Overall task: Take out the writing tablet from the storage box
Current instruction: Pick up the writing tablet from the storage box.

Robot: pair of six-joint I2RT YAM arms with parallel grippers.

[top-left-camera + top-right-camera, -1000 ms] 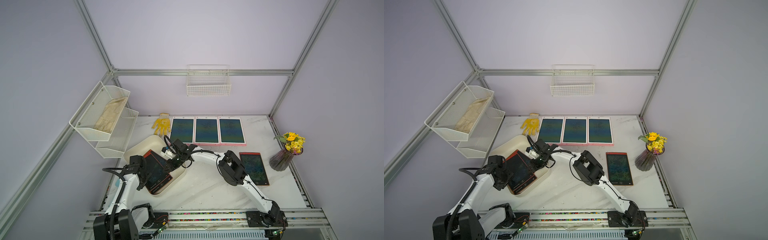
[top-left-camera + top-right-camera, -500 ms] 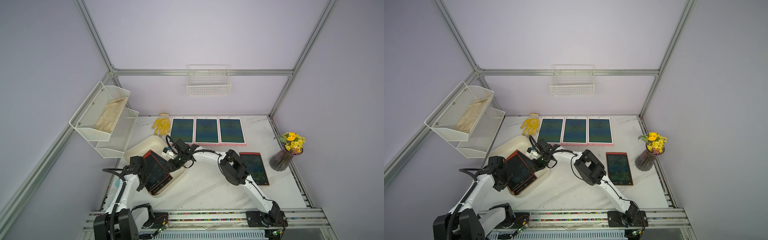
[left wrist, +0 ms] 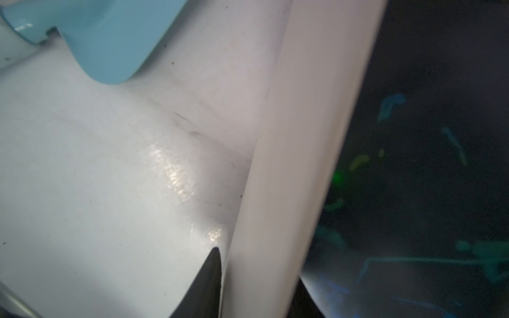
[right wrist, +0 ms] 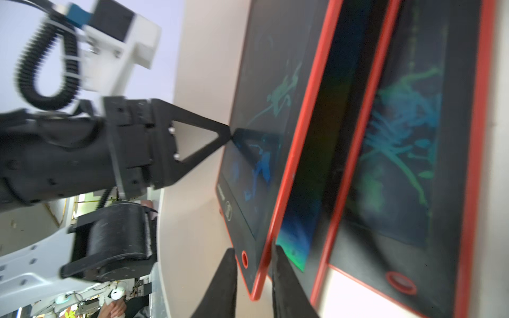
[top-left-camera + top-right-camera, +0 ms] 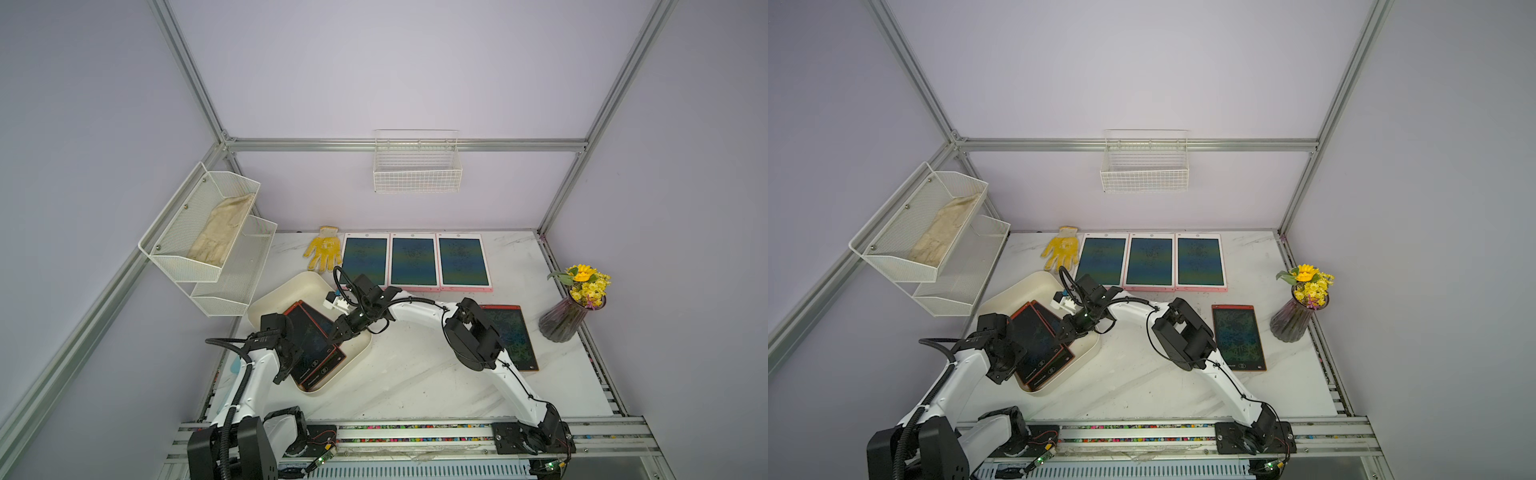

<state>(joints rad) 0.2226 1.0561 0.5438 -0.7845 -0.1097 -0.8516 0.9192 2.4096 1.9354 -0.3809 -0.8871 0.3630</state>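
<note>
Counted four already out on the white marble table [image 5: 415, 374]: three pink-framed tablets [image 5: 413, 262] in a row at upper centre of both top views, one red-framed tablet [image 5: 509, 336] right of centre. Found three more red-framed, dark-screened writing tablets still inside the cream-white shallow plastic storage box [image 5: 286, 291] at lower left of centre, with an upper tablet [image 4: 261, 110] tilted over a lower tablet [image 4: 413, 137]. Saw the right hand [image 4: 253, 250] narrowed about the upper tablet's corner, a finger each side; could not tell whether pinched yet. Found the left hand [image 5: 286, 365] part open: one black fingertip [image 3: 214, 264] outside the box wall. Judged lifting out still to do.
</note>
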